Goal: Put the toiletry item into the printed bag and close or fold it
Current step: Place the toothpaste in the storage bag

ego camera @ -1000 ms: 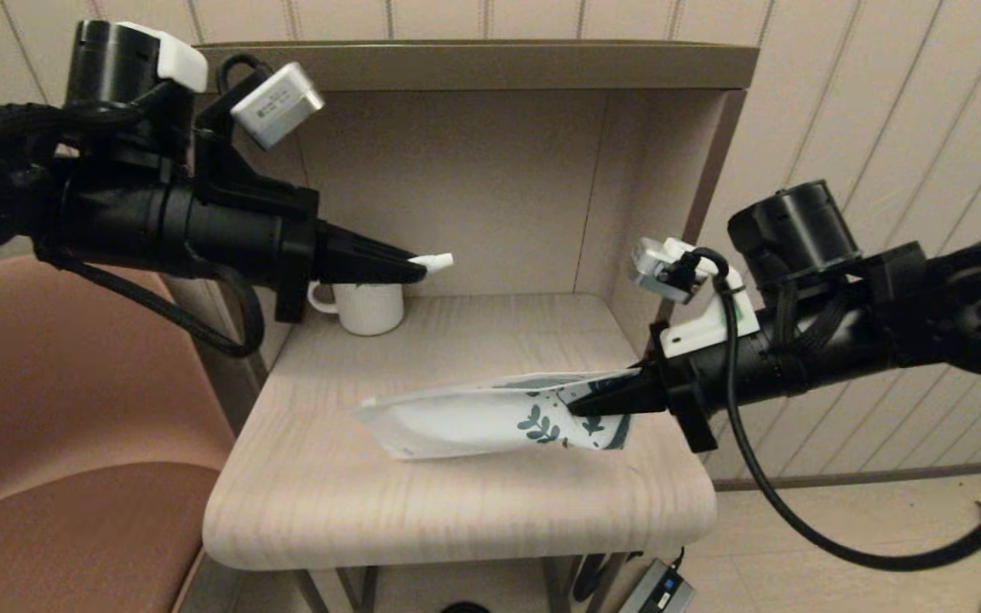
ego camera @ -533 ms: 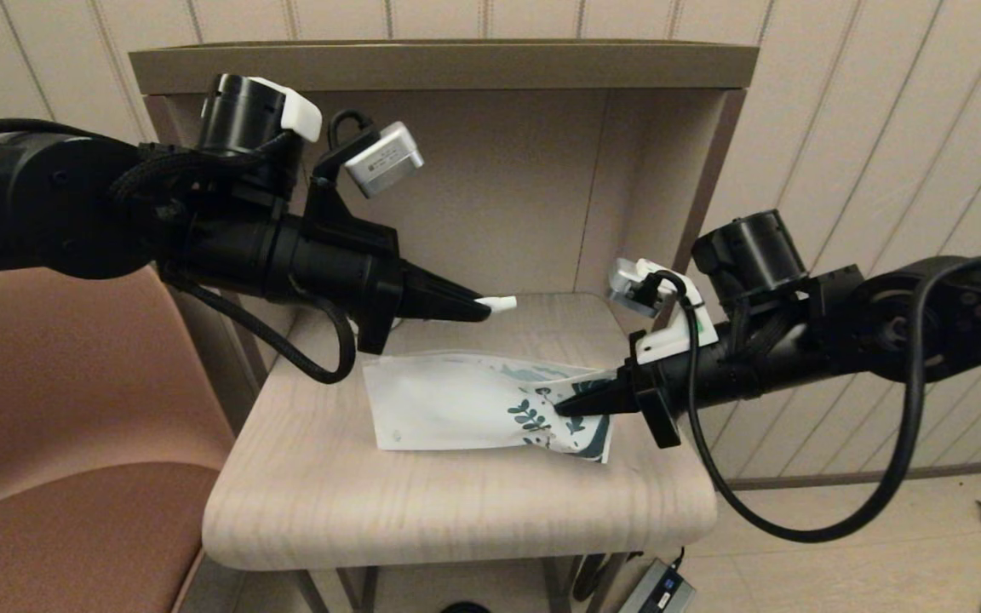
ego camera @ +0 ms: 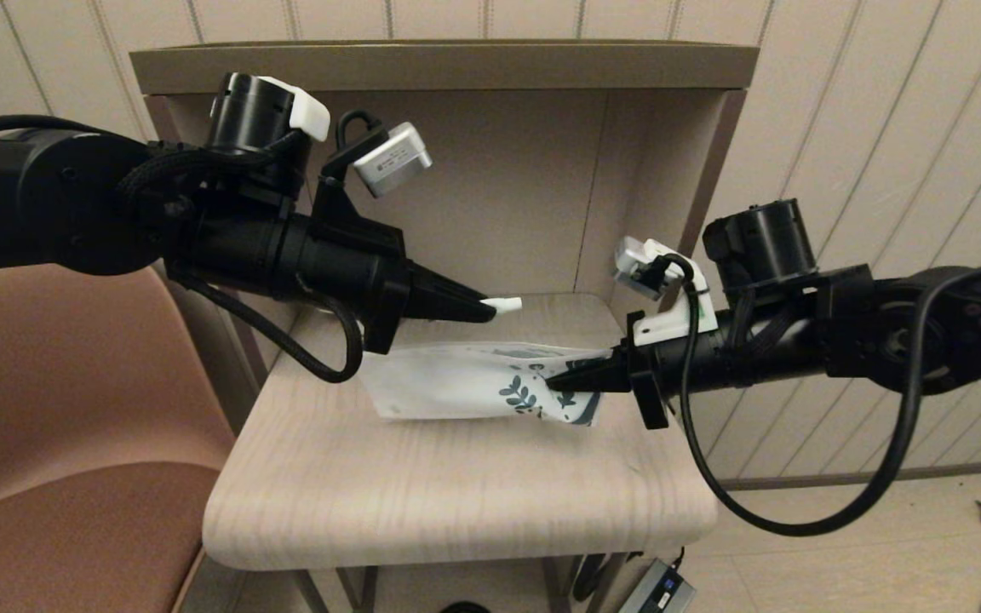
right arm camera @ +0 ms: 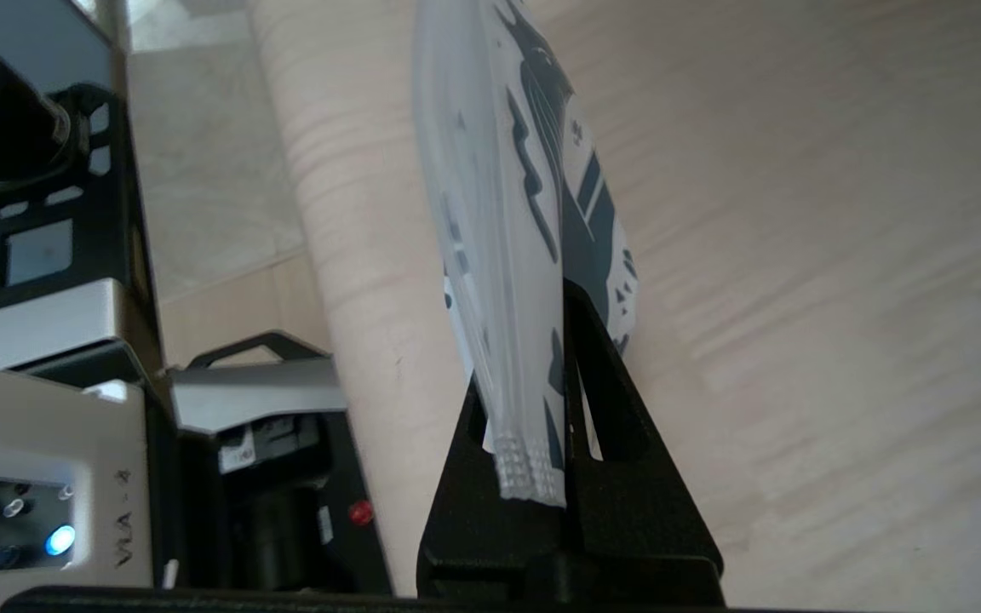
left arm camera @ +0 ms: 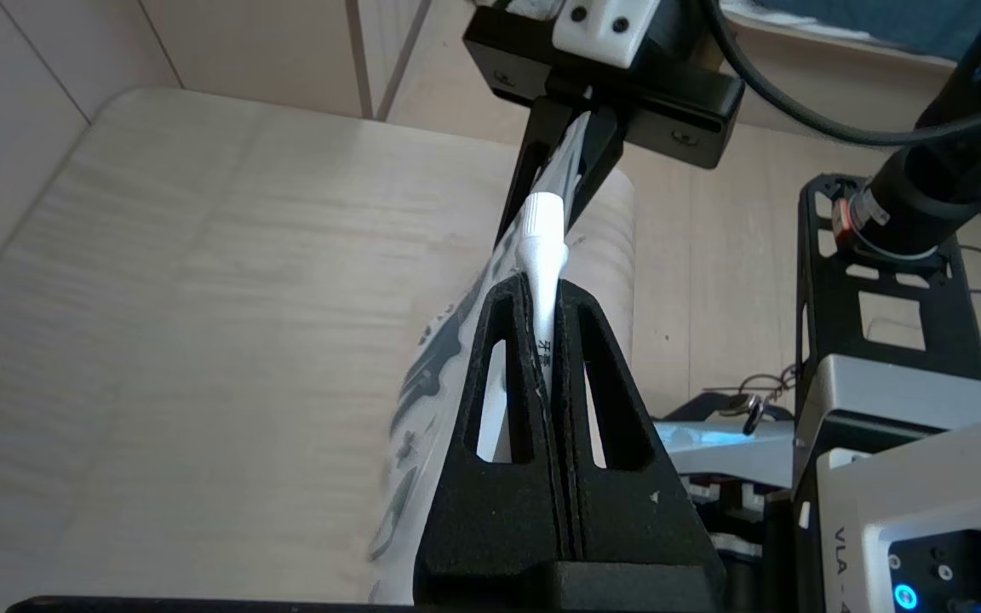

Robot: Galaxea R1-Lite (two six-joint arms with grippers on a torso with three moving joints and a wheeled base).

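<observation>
Presently the toiletry item (left arm camera: 542, 255) is clamped between the closed fingers of the left gripper (ego camera: 482, 308), its capped end projecting forward and aimed toward the opposite arm. It is held in the air just above the printed bag (ego camera: 465, 387) and not yet inside it. The leaf-printed end of the bag is pinched by the right gripper (ego camera: 560, 385), whose fingers are pressed together on the plastic, so that this end is lifted and the plain end is held up off the table (ego camera: 456, 502) too.

The step in hand is judged to be the approach for insertion. For the next move, the tube would need to be lined up with the bag's mouth, which cannot be made out as open from these views; a shut or flattened mouth would turn the tube aside.

Below is a pale wood-grain table with a rounded front edge, set within a beige alcove (ego camera: 490, 179). A pinkish chair (ego camera: 73, 443) is seen beside it, at the robot's left, and panelled wall (ego camera: 865, 111) behind.
</observation>
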